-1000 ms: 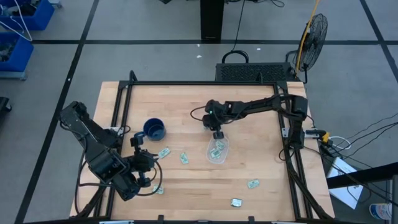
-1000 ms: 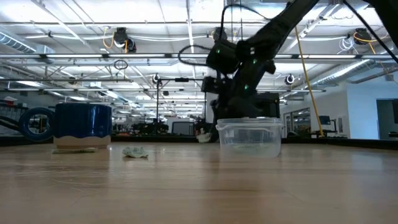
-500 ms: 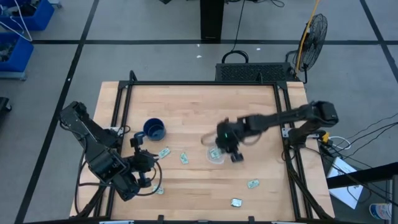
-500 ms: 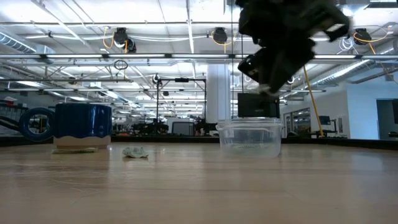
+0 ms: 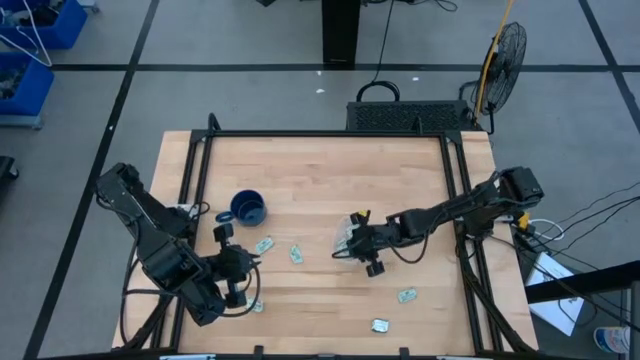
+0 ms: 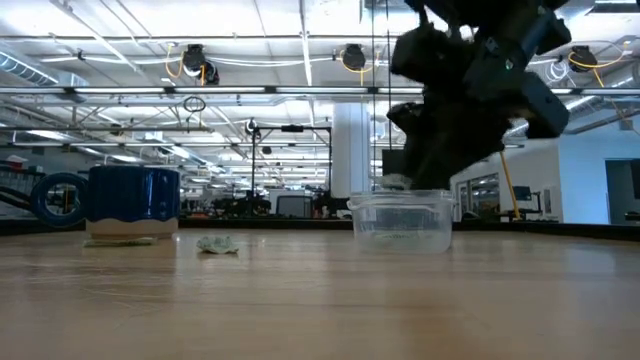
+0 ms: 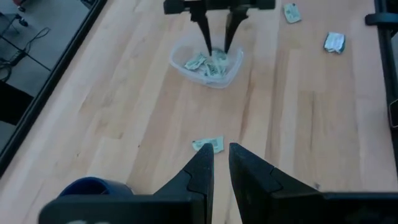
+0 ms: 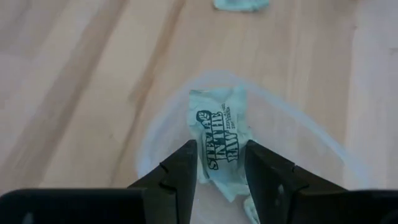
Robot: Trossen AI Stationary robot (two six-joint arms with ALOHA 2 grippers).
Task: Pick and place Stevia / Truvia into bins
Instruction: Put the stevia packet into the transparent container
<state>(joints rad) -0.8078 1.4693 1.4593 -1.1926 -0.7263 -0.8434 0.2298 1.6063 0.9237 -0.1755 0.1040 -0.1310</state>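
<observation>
Right hand (image 8: 217,163): poised over the near right rim of the clear tub (image 5: 349,238), fingers spread with a Stevia packet (image 8: 221,140) in the gap between them. Packet lies inside the tub outline; contact with the finger pads not resolvable, so judged let go or at the point of letting go.
Reason for pose: fingers aimed down into the tub opening, so a freed packet lands on the pile rather than on the worktop (image 5: 320,180).
Tub: centre right of the worktop, upright, open top; 2 or 3 packets visible inside from the left wrist view. See-through wall allows a check of the contents from the low view (image 6: 400,220).
Left hand (image 7: 221,163): near left of the worktop, fingers nearly together with nothing between them, pointed across the worktop at a loose packet (image 7: 208,145) lying just beyond the fingertips. Judged staged for the next pick.
Loose packets: 2 between mug and tub (image 5: 264,244) (image 5: 296,254); 1 close by the left hand (image 5: 256,305); 2 at near right (image 5: 406,295) (image 5: 380,325). All flat on the wood, well apart.
Blue mug (image 5: 248,208): left of centre, upright, no part in the task.
Progress: judged under half; 5 packets outside the tub.
Risk: flat paper on wood, thin edge, hard to get fingers under.
</observation>
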